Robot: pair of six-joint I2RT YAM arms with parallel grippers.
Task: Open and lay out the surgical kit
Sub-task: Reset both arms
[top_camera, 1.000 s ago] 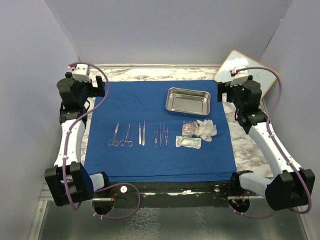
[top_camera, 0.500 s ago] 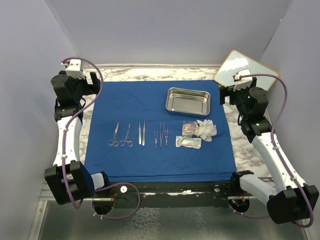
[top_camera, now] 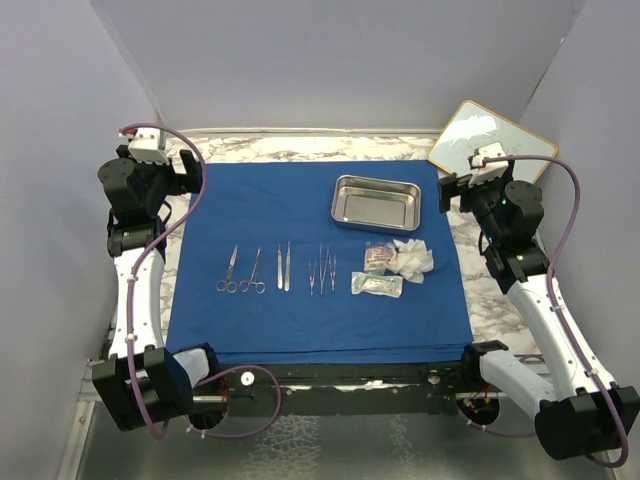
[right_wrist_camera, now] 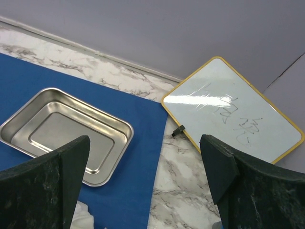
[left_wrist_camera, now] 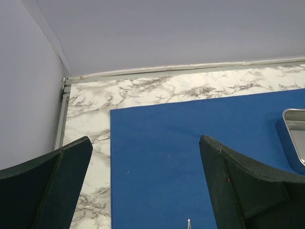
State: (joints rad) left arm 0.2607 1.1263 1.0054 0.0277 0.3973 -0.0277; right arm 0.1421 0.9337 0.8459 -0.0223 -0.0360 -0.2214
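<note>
Change, left arm: the wrist has risen slightly since a second ago, and the left gripper [left_wrist_camera: 145,145] now sits off the far left corner of the blue cloth [top_camera: 300,215].
Change, right arm: it has likewise risen slightly and turned a little, and the right gripper [right_wrist_camera: 145,143] is still by the cloth's far right corner.
Unchanged: the cloth and everything on it lie as before.
Left gripper: jaws spread wide, nothing between them.
Right gripper: jaws spread wide, nothing held.
Kit: the cloth lies flat over most of the tabletop.
Tray: the steel tray [top_camera: 376,201] sits near the cloth's far right corner.
Instruments: scissors [top_camera: 229,271], forceps [top_camera: 253,272], tweezers [top_camera: 284,267] and two finer pairs [top_camera: 321,270] lie in a row across the cloth's middle.
Soft goods: gauze [top_camera: 412,258] and two clear packets [top_camera: 377,284] lie just nearer than the tray, close together.
Edges: bare marble shows along the far edge and in a narrow strip on the left; the strip on the right is wider.
Corner: a whiteboard [top_camera: 490,135] leans in the far right corner.
Open room: the cloth's far left quarter and its near strip are bare.
</note>
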